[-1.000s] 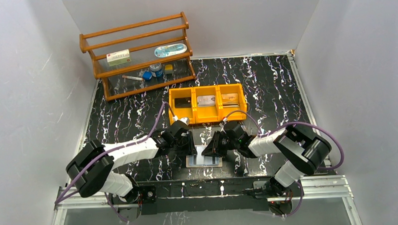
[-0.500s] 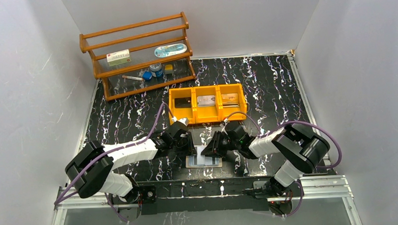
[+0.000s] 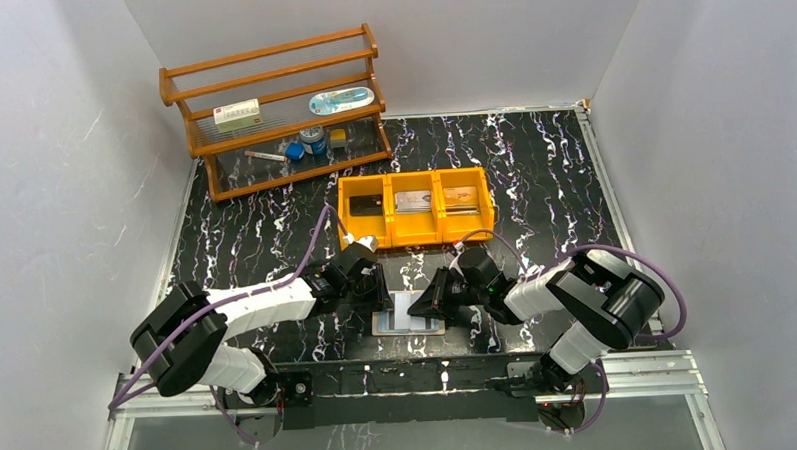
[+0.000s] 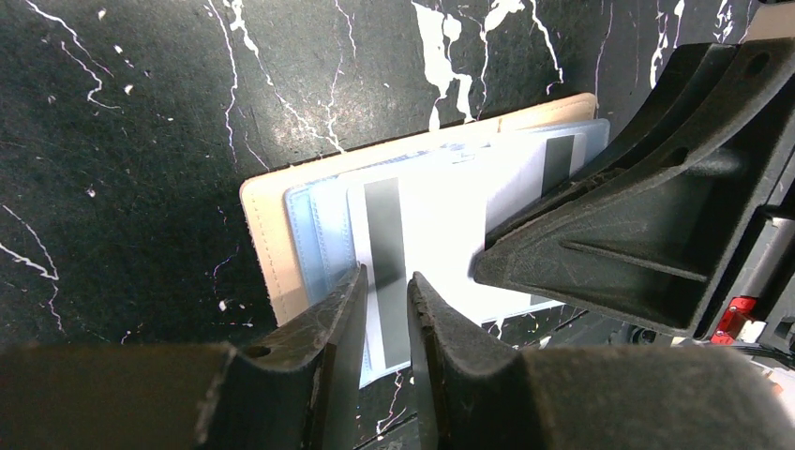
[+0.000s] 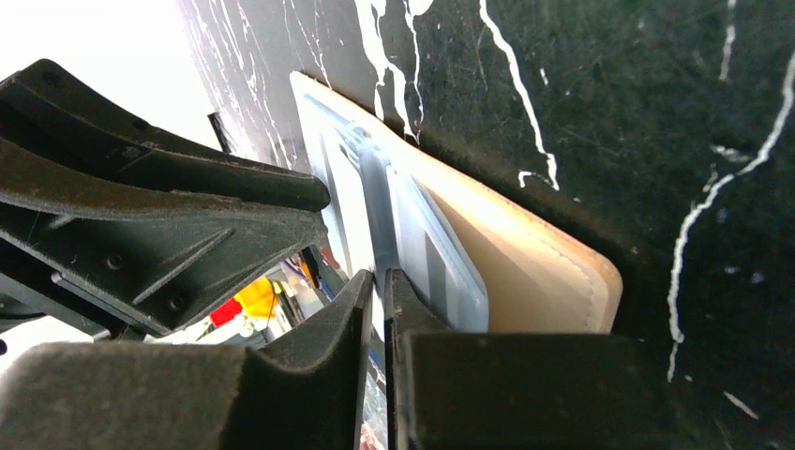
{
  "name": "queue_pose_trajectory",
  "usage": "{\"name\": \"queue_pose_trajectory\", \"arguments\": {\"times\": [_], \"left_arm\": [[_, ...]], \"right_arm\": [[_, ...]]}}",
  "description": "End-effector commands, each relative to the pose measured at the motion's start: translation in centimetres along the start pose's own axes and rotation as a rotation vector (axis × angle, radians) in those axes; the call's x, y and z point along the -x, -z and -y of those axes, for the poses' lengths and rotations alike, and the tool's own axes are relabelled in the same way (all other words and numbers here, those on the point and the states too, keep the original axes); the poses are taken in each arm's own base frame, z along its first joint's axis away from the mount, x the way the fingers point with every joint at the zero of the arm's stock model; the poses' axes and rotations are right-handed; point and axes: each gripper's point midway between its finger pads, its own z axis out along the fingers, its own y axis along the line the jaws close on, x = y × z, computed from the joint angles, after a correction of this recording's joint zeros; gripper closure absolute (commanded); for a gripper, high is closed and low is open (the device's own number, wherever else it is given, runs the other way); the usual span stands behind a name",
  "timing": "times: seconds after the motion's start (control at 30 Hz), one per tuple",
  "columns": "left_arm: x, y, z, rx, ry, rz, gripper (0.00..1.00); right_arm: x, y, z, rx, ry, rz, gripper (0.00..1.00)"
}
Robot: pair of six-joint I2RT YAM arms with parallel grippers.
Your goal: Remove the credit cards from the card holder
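Note:
The card holder (image 3: 408,323) lies open near the table's front edge, tan cover (image 4: 267,234) down and pale blue pockets (image 4: 309,225) up. A white credit card (image 4: 441,216) with a dark stripe sticks out of its pocket. My left gripper (image 3: 375,291) stands on the holder's left leaf; in the left wrist view its jaws (image 4: 384,309) are a narrow gap apart with nothing between them. My right gripper (image 3: 432,296) is at the right leaf, shut on the thin edge of a credit card (image 5: 375,211). The tan cover also shows in the right wrist view (image 5: 525,272).
A yellow three-compartment bin (image 3: 415,224) stands just behind the grippers, with cards lying in its compartments (image 3: 412,202). A wooden rack (image 3: 280,109) with small items stands at the back left. Grey walls close in both sides.
My right gripper and wrist have shifted slightly to the right and towards the near edge. The left arm has hardly moved.

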Motion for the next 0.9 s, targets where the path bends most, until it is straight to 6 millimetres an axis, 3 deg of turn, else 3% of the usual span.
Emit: {"name": "queue_pose_trajectory", "arguments": {"times": [0.0,0.4,0.6,0.87], "left_arm": [[-2.0,0.3,-2.6,0.1,-0.01,-0.059,0.78],[-1.8,0.3,-2.3,0.092,-0.009,-0.056,0.78],[-1.9,0.3,-2.8,0.113,-0.008,-0.055,0.78],[-2.0,0.3,-3.1,0.122,-0.012,-0.057,0.79]], "right_arm": [[0.2,0.5,-2.0,0.088,0.021,0.007,0.8],[0.0,0.1,-2.3,0.115,0.027,-0.026,0.91],[0.2,0.4,-1.0,0.071,0.006,0.002,0.99],[0.0,1.3,0.1,0.047,-0.009,0.0,1.0]]}}
